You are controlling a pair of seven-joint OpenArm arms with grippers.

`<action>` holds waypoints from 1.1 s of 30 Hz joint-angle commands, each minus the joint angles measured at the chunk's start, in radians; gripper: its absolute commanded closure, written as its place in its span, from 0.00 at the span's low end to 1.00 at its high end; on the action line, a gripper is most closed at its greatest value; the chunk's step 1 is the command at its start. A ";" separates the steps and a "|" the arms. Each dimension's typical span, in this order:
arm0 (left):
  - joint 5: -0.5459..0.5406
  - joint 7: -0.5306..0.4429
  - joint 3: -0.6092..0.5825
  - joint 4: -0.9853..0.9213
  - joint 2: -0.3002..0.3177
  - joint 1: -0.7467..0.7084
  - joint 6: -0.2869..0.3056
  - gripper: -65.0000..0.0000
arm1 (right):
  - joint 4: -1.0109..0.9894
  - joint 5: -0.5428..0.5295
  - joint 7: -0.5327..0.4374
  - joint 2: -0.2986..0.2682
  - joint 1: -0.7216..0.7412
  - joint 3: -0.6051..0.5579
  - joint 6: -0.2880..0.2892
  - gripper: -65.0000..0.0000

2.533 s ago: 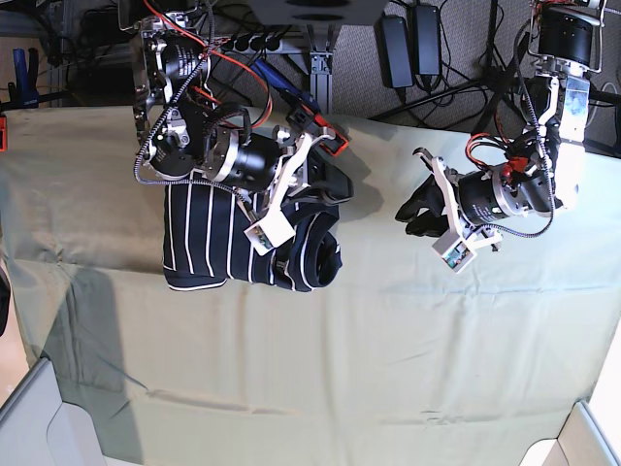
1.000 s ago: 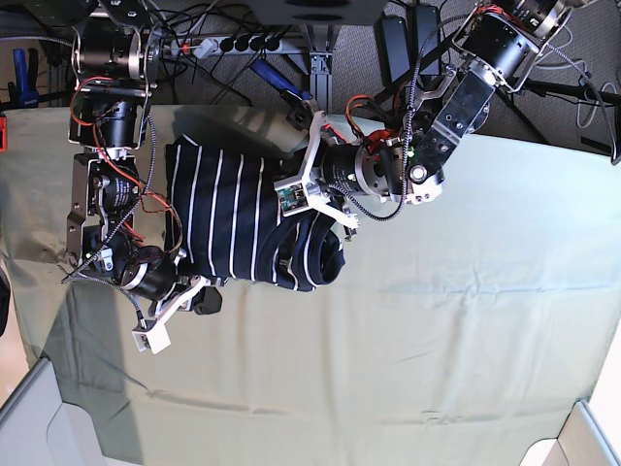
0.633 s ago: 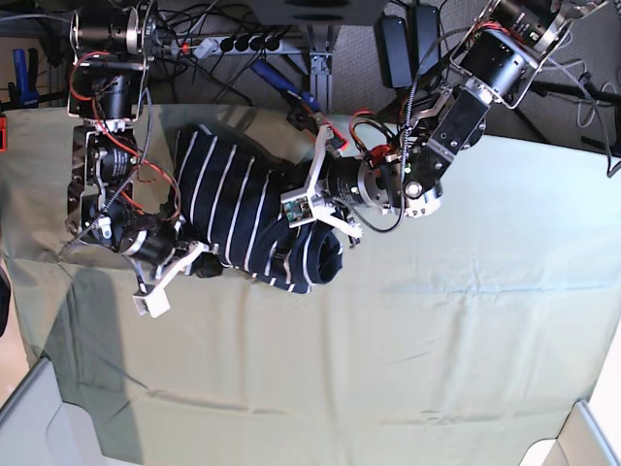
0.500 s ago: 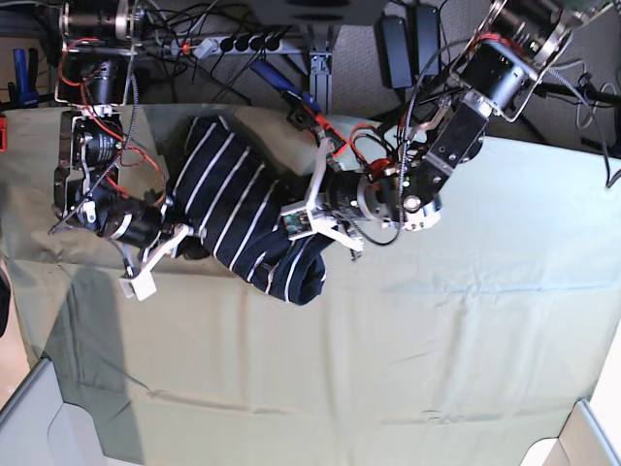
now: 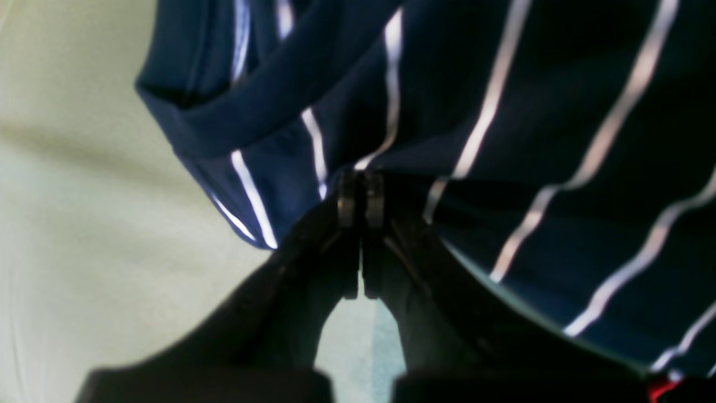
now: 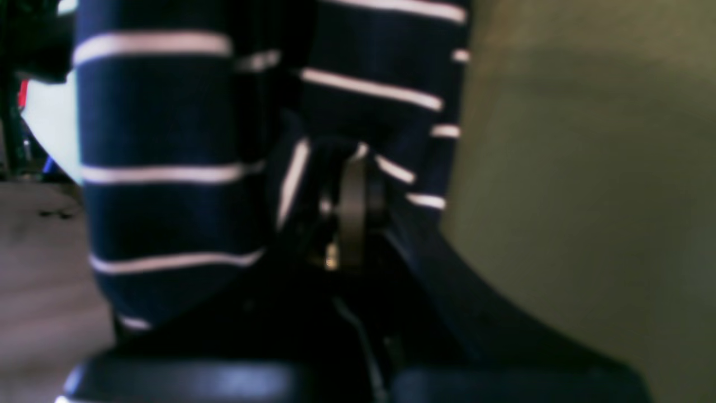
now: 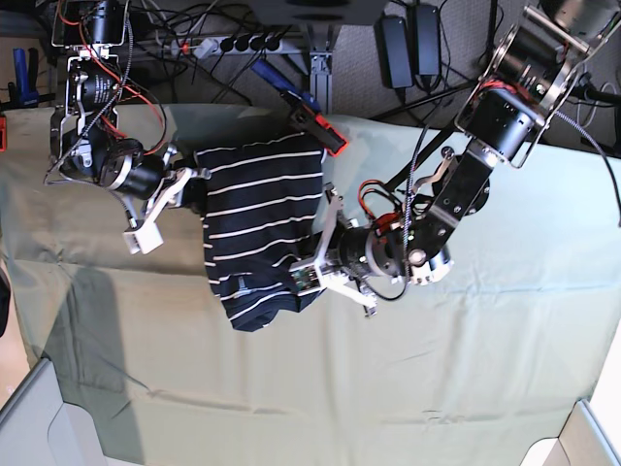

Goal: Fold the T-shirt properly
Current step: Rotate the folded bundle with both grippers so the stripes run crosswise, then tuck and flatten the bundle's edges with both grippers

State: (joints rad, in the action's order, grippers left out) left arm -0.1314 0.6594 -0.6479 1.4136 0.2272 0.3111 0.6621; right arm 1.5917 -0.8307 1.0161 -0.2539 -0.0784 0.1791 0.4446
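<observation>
The T-shirt [image 7: 260, 221], dark navy with thin white stripes, lies as a folded bundle on the olive-green cloth [image 7: 466, 369], left of centre. My left gripper [image 7: 309, 258] is shut on its near right edge; the left wrist view shows the fingertips [image 5: 347, 196] pressed together with striped fabric [image 5: 531, 112] draped over them. My right gripper [image 7: 198, 188] is shut on the shirt's far left edge. In the right wrist view its fingers [image 6: 353, 201] pinch a fold of the T-shirt [image 6: 156, 140], and part of the bundle hangs off the cloth surface.
The olive-green cloth has wrinkles along its left side and front. A red and black tool [image 7: 317, 124] lies just behind the shirt. Cables and a power strip [image 7: 233, 43] run along the back. Grey bins sit at the front left corner [image 7: 29, 417] and front right corner [image 7: 587, 437].
The shirt has swung round, so its stripes now run across the table. The left gripper moved toward the front and the right gripper toward the back, both still holding the fabric.
</observation>
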 commanded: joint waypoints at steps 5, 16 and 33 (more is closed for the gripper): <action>-0.006 -0.031 0.006 0.012 -0.026 0.024 -0.023 1.00 | 0.020 -0.036 0.010 0.061 0.003 0.002 0.088 1.00; -0.005 0.001 0.007 0.018 -0.029 0.025 -0.037 1.00 | 0.022 -0.032 0.021 0.099 0.003 0.034 0.088 1.00; -0.002 0.112 0.008 0.323 0.174 0.021 -0.233 1.00 | 0.314 -0.067 0.012 0.102 0.080 0.136 0.095 1.00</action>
State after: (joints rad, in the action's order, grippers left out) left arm -0.1322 0.7856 -0.6479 1.7195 0.3988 0.3111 0.4488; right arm 1.8881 -0.8787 1.0519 -0.1471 -0.0139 0.3134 0.4458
